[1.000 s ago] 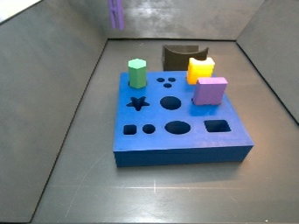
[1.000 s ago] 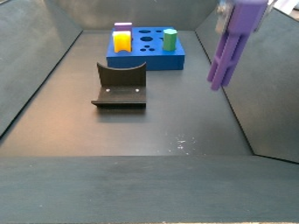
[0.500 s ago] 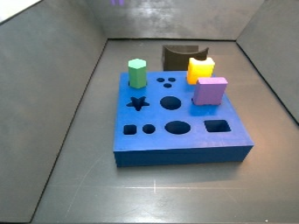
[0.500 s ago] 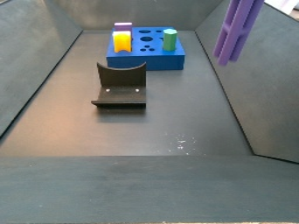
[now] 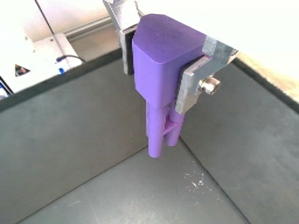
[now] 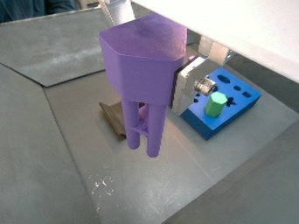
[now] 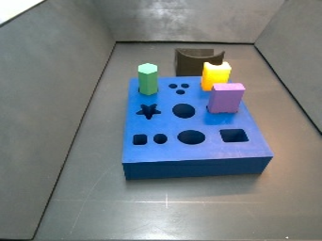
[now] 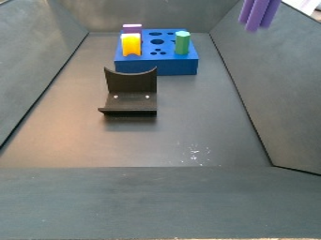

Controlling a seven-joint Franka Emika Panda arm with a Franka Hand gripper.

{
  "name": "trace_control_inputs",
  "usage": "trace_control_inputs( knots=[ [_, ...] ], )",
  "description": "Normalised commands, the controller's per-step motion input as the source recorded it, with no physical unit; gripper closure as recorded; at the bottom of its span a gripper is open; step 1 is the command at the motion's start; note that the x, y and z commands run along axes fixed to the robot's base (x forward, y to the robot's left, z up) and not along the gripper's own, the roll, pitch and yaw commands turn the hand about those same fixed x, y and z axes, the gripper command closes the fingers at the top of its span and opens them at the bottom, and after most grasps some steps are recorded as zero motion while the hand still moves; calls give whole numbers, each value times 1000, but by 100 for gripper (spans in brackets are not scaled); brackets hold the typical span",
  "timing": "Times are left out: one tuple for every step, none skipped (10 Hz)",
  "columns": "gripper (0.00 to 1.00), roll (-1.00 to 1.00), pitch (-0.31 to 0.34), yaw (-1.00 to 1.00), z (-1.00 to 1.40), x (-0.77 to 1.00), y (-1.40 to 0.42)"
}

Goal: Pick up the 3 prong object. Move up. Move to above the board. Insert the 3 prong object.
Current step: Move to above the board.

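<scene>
The 3 prong object (image 5: 158, 87) is a tall purple piece with a blocky head and thin prongs hanging down. My gripper (image 5: 163, 59) is shut on its head in both wrist views, a silver finger (image 6: 191, 85) pressed against its side. It hangs high above the grey floor. In a side view only the prong ends (image 8: 258, 13) show, at the upper edge. The blue board (image 7: 201, 155) lies on the floor, off to one side and well below the piece, with three small holes (image 7: 182, 88) among its cut-outs. In a side view the gripper is out of frame.
On the board stand a green hexagonal piece (image 7: 149, 79), a yellow piece (image 7: 217, 73) and a lilac cube (image 7: 227, 97). The dark fixture (image 8: 129, 91) stands on the floor beside the board (image 8: 157, 66). Sloping grey walls enclose the floor.
The gripper has risen with the 3 prong object; in a side view the piece has climbed until only its prong ends remain in frame. Nothing on the board moved.
</scene>
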Motion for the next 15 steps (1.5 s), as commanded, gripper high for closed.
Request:
trace_control_inputs(
  knots=[
    [100,395,387,-1000,-16,242,-1000],
    [100,422,372,-965,-38,245,-1000],
    [100,367,299,-681,-30,249,-1000],
    [100,156,204,-356,-27,249,-1000],
    [100,97,176,-242,-27,253,-1000],
    [100,24,147,-86,-26,261,-1000],
    [100,-5,136,-54,-23,268,-1000],
    [100,-1,127,-21,-21,275,-1000],
    [100,-3,124,-10,-19,279,-1000],
    [100,-9,116,2,-16,288,-1000],
    [100,-8,110,1,-13,293,-1000],
    [100,-2,107,1,-10,307,-1000],
    [100,-15,106,5,-7,315,-1000],
    [100,9,104,9,-3,328,-1000],
    [100,5,106,12,3,348,-1000]
  ],
)
